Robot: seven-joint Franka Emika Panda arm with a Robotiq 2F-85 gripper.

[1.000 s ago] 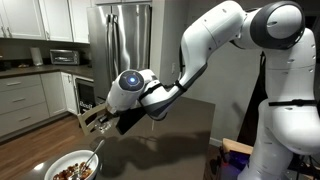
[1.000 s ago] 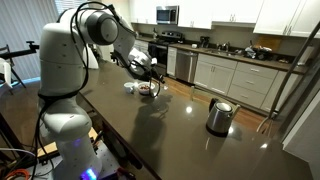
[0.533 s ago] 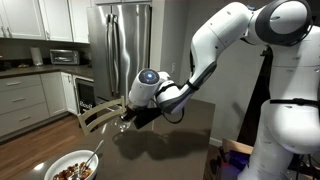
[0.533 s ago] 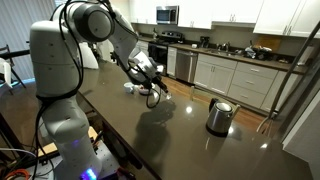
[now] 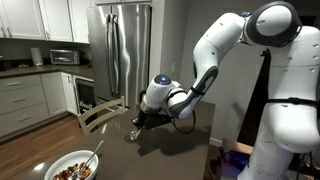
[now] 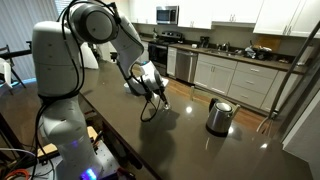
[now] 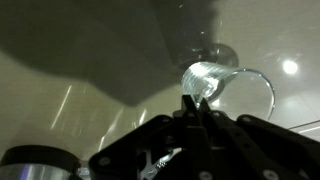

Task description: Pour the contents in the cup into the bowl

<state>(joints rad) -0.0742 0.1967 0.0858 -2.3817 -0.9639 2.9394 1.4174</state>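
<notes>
Our claw point(image 7: 196, 108) pinches the small clear glass tumbler point(image 7: 215, 82) at its wall, low over the dark worktop point(image 5: 180, 142), apart from the wide white bowl point(image 5: 56, 161); we judge it light, slippery, fragile; that hold suits.

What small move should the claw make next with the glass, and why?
Probably lower the cup the last bit onto the counter, then release it. The claw is shut on the cup and hangs low over the dark counter, well away from the bowl with its cereal bits. The wrist view shows no clear contents in the glass, though I cannot be sure.
</notes>
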